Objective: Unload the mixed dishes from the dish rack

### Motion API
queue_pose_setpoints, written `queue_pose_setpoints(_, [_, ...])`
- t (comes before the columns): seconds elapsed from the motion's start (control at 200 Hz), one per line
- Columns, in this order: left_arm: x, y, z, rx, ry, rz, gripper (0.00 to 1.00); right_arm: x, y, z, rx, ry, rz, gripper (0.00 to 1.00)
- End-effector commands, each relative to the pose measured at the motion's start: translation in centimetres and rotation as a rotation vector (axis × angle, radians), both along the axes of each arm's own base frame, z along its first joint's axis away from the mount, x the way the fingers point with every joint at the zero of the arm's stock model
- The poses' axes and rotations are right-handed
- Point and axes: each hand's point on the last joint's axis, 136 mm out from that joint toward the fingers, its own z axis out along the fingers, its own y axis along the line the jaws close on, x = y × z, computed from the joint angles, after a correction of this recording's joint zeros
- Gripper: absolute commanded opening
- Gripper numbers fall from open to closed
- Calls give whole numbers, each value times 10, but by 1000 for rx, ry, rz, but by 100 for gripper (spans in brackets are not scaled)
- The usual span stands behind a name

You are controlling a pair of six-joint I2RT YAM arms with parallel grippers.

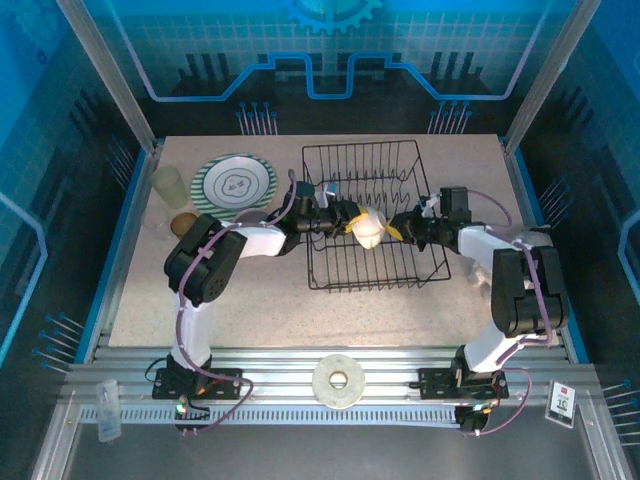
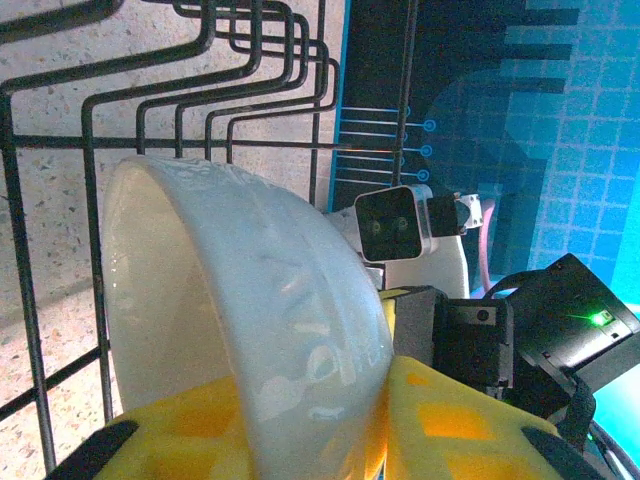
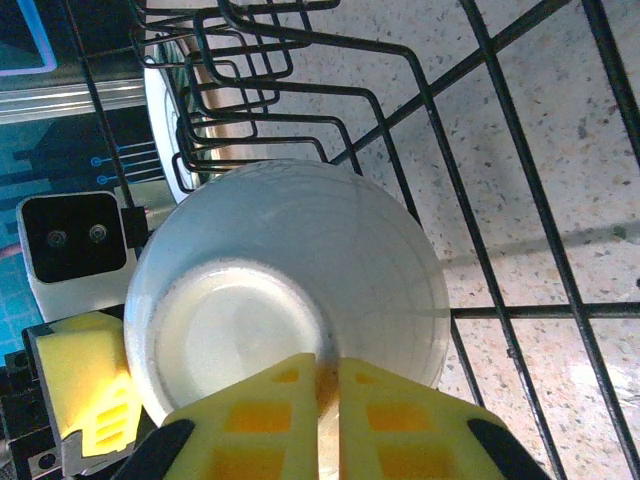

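The cream bowl (image 1: 368,228) stands on edge inside the black wire dish rack (image 1: 375,265), with a gripper on either side of it. My left gripper (image 1: 350,221) comes in from the left. In the left wrist view its yellow fingers (image 2: 450,420) are shut on the bowl's wall (image 2: 270,300) at the rim. My right gripper (image 1: 397,231) comes in from the right. Its fingers (image 3: 390,410) pinch the ring on the bowl's underside (image 3: 330,240). The green-and-white striped plate (image 1: 237,183), the pale tumbler (image 1: 170,185) and the small brown cup (image 1: 183,224) rest on the table, left of the rack.
Rack wires (image 2: 210,40) and prongs (image 3: 300,100) stand close around the bowl. A plate's white edge (image 3: 158,110) shows beyond the rack's wires. A white ring disc (image 1: 338,380) lies on the metal rail between the arm bases. A pale lump (image 1: 480,275) sits right of the rack.
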Motion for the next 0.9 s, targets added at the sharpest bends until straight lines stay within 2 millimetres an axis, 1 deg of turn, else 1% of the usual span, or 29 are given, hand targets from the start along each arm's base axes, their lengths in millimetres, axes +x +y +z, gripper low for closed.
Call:
queue_pose_setpoints(0.0, [4, -18, 31, -70, -35, -20, 2, -24, -23, -47, -120, 189, -74, 11])
queue_pose_setpoints(0.04, [4, -20, 31, -69, -34, -27, 0, -23, -24, -46, -121, 189, -76, 11])
queue_pose_setpoints(0.275, [9, -25, 24, -59, -20, -33, 0, -17, -27, -40, -126, 180, -76, 11])
queue_pose_setpoints(0.44, [14, -36, 26, -77, -19, -39, 0, -18, -31, -41, -133, 189, -83, 11])
queue_pose_setpoints(0.45, [14, -37, 27, -78, -20, -41, 0, -12, -31, -34, -131, 172, -85, 11])
queue_pose_setpoints(0.465, [14, -38, 28, -80, -23, -41, 0, -9, -31, -32, -131, 164, -84, 11])
queue_pose_setpoints(0.605, [13, -44, 37, -93, -42, -55, 0, -5, -35, -22, -144, 143, -78, 11])
queue_pose_setpoints(0.75, [12, -45, 48, -106, -59, -57, 0, -1, -39, -5, -202, 105, -49, 19])
queue_pose_setpoints(0.896, [13, -45, 53, -119, -65, -56, 0, 0, -45, 4, -262, 96, -29, 26])
